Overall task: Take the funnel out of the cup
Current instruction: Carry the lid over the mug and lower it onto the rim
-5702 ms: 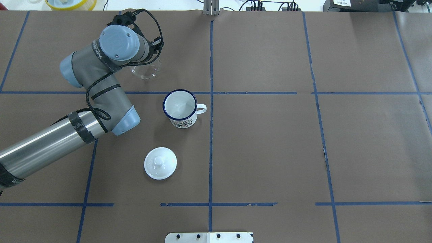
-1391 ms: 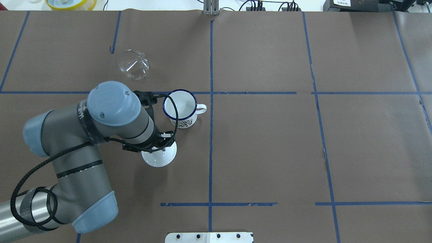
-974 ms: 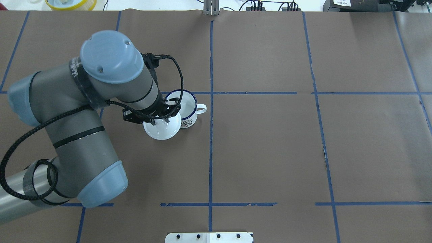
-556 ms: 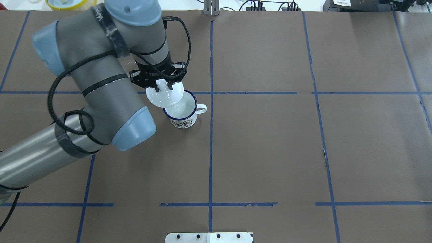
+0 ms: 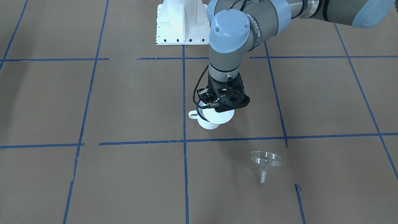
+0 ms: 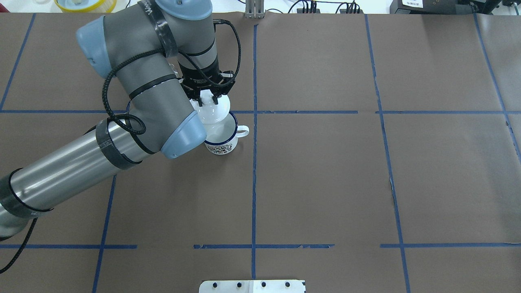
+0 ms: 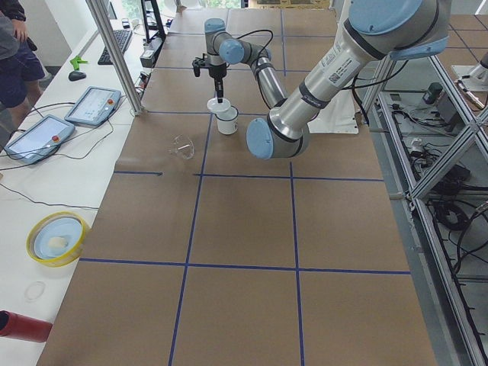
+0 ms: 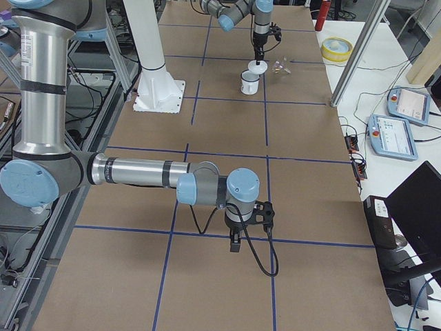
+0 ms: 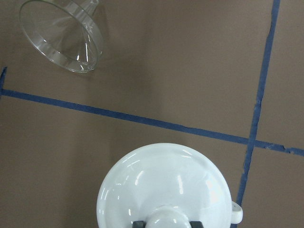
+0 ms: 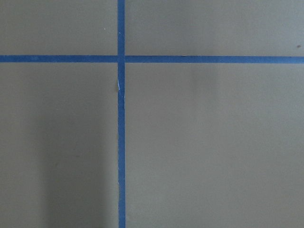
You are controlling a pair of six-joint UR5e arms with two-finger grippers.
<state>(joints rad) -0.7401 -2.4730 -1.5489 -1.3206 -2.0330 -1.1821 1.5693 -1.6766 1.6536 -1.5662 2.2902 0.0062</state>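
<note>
The clear funnel point(image 5: 266, 161) lies on its side on the brown table, well apart from the cup; it also shows in the left wrist view point(image 9: 61, 38). In the overhead view my left arm hides it. The white mug with a blue rim point(image 6: 223, 139) stands upright near the table's middle point(image 5: 207, 125). My left gripper point(image 6: 207, 97) is shut on the knob of the white round lid point(image 6: 212, 113) and holds it just above the cup's mouth point(image 9: 166, 185). My right gripper point(image 8: 234, 243) hangs low over bare table far from the cup; it is open.
The white robot base plate point(image 5: 182, 21) stands behind the cup. A yellow bowl point(image 6: 85, 4) sits off the far left corner of the table. Tablets point(image 7: 91, 105) and a red can point(image 7: 23, 326) lie on the side bench. Blue tape lines cross the table.
My left gripper left the funnel on the table, moved to the lid, closed on its knob, lifted it and carried it over the cup. The cup has not moved.
</note>
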